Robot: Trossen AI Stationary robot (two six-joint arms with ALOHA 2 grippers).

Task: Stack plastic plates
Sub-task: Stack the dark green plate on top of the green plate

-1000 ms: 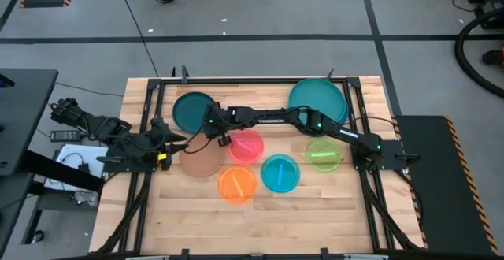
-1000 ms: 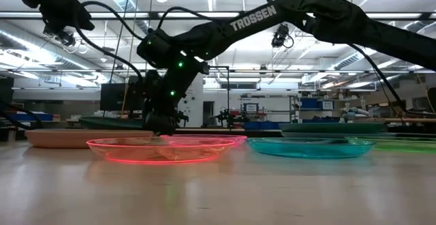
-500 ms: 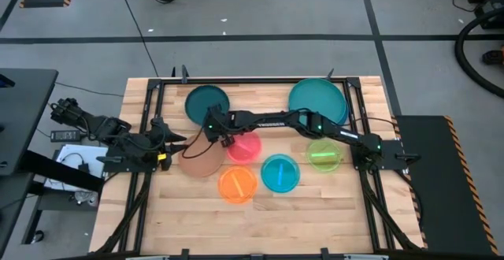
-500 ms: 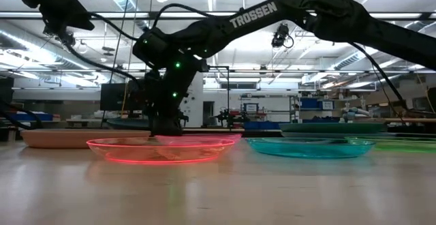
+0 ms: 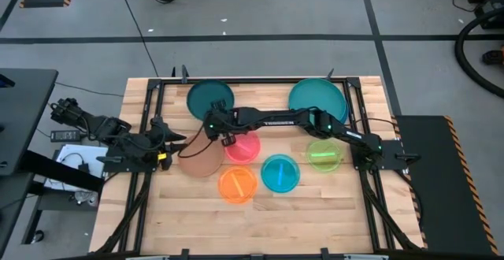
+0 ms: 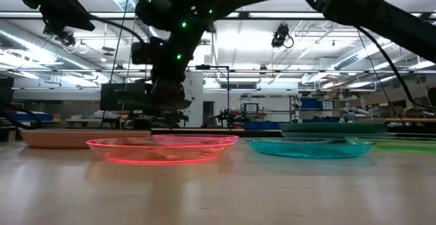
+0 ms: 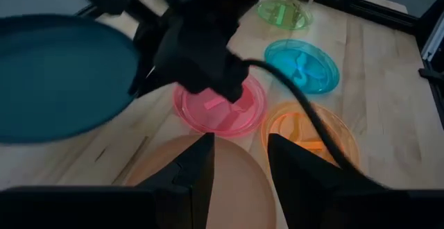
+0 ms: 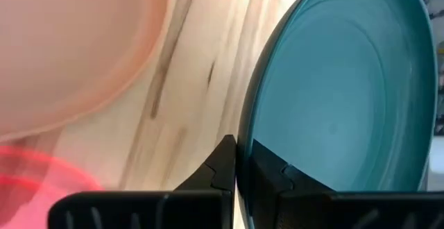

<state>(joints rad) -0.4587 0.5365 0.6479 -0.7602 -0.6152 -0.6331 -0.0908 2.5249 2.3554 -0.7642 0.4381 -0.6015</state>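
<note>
The medium dark-teal plate (image 5: 210, 100) hangs in the air at the far left of the table, and my right gripper (image 5: 218, 125) is shut on it. In the low view the plate (image 6: 139, 103) floats above the others. The brown plate (image 5: 201, 159) lies flat beside my left gripper (image 5: 170, 139), which is open just off its left edge and touches nothing. Pink (image 5: 243, 146), orange (image 5: 238, 183), cyan (image 5: 279, 173) and green (image 5: 323, 154) small plates lie flat on the wood. A large teal plate (image 5: 316, 98) sits at the far right on a blue one. My right gripper pinches the dark-teal plate's rim (image 8: 241, 153) on the side facing the table's near edge, one finger inside the rim and one outside. The fingers (image 6: 167, 101) come from above, pointing down. The plate is lifted clear of the table and sits roughly level.
My right arm (image 5: 276, 120) stretches across the table's far half, above the pink plate. A black frame (image 5: 157, 94) runs along the table's edges. Bare wood lies at the near edge (image 5: 260, 224). The workshop room shows beyond the table.
My right gripper has risen and closed on the dark-teal plate's rim. The plate has left the table, come up clear of the other plates, and shifted a little toward the table's right and far edge.
</note>
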